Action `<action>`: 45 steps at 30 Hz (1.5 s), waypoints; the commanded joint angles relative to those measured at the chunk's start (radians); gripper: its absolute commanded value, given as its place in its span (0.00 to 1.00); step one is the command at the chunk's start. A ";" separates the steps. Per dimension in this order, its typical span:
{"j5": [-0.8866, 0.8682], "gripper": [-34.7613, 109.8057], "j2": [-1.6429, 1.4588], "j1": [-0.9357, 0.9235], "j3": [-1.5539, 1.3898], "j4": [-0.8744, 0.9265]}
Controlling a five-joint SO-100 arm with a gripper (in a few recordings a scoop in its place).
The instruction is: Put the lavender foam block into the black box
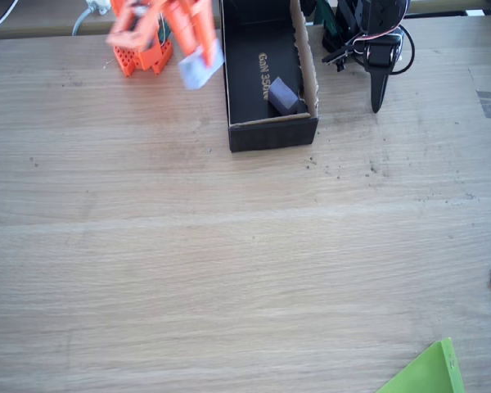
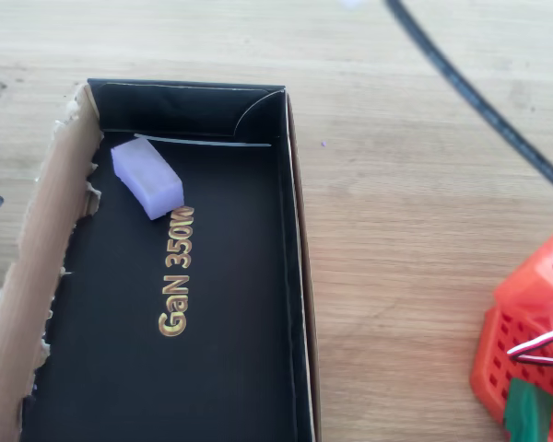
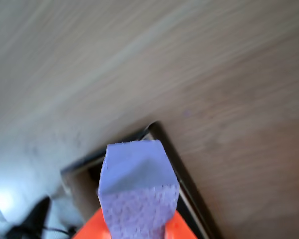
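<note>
While tool (image 1: pixel 198 61) grips lavender foam block (image 1: pixel 201 65), wooden table (image 1: pixel 229 270), black box (image 1: pixel 272 135)

Foam block held over the table

We see the lavender foam block (image 3: pixel 138 191) clamped in the orange gripper (image 3: pixel 139 230), above the blurred wooden table (image 3: pixel 214 74), with 1 corner of the black box (image 3: pixel 162 137) behind it.
</note>
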State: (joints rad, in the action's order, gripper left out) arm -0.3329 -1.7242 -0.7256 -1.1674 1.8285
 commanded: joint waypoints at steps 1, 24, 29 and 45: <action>-0.064 0.24 -0.094 0.133 -0.080 -0.078; 0.135 0.44 0.215 0.442 0.112 -0.126; 0.173 0.45 0.187 0.443 0.089 -0.132; 0.011 0.24 -0.333 -0.213 -0.488 -0.351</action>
State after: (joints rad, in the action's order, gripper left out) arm -0.2531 -1.8623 -0.6888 -1.4910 1.5417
